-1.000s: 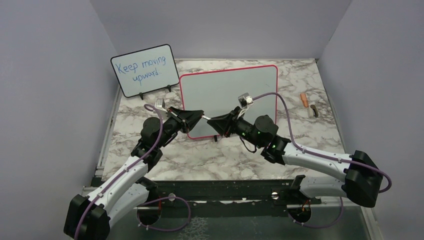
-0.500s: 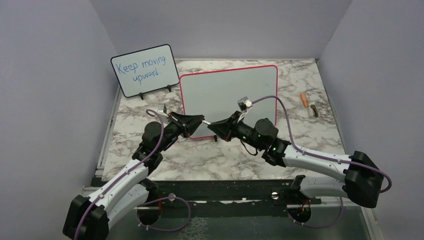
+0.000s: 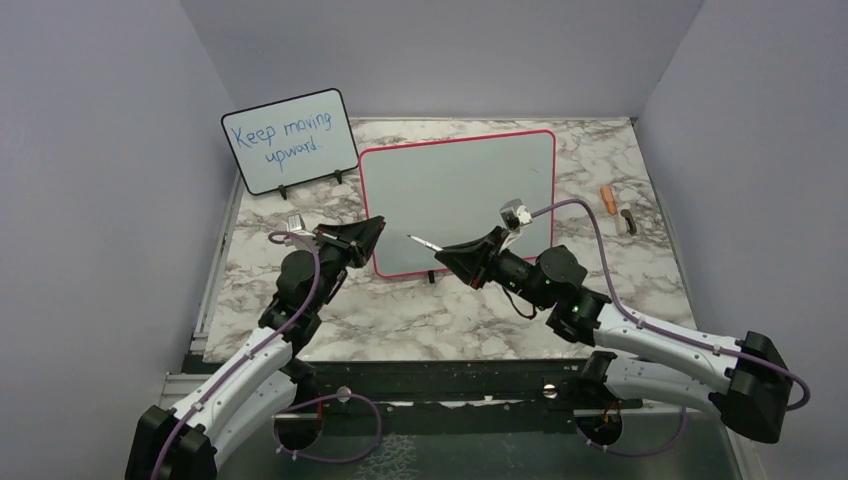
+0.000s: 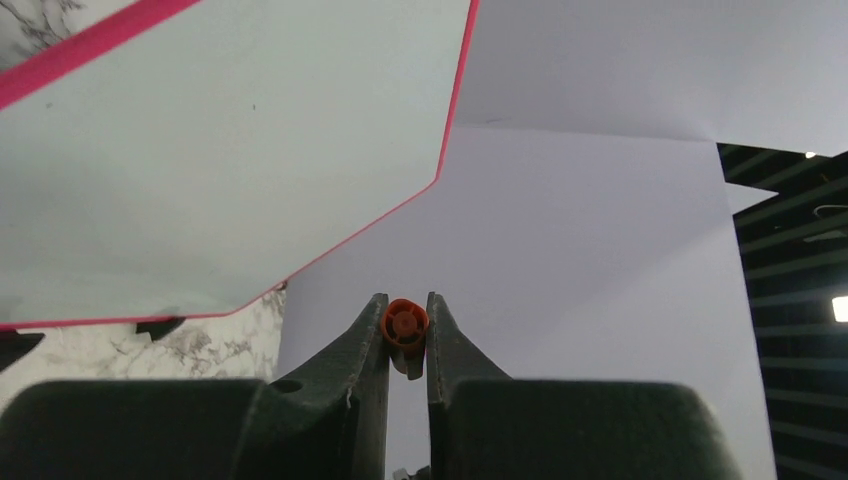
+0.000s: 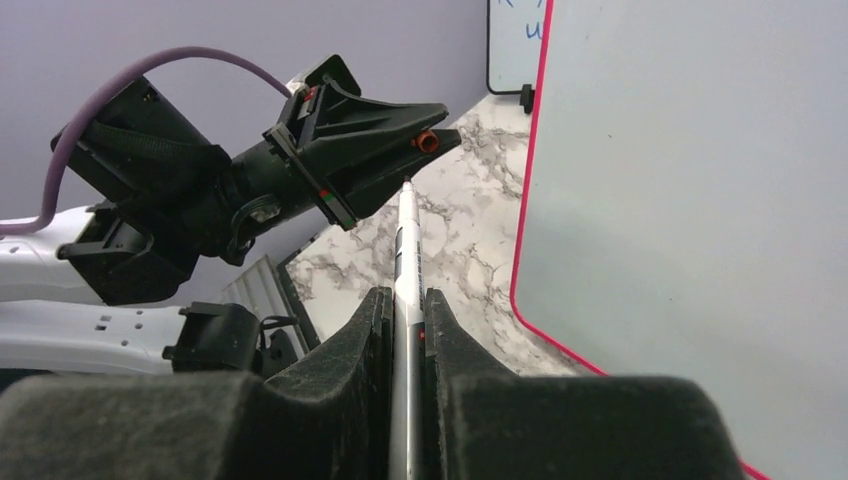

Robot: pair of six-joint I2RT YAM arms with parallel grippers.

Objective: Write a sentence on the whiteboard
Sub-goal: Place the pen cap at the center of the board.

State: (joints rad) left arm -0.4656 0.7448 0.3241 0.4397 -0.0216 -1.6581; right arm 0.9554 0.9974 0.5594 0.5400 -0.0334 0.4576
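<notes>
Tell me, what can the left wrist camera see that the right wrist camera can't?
Only the left wrist view: the dark room beyond the wall. Only the right wrist view: the pen pinched in the right gripper, and the small board's corner. Both: the blank whiteboard, the marble table, and the orange cap in the left gripper.

Two small items (image 3: 607,198) near 3 o'clock are too tiny to identify; the right gripper (image 5: 406,300) hides the marker's (image 5: 407,230) rear.

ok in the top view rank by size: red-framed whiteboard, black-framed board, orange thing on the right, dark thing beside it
1. red-framed whiteboard
2. black-framed board
3. orange thing and dark thing: too alike to rank
</notes>
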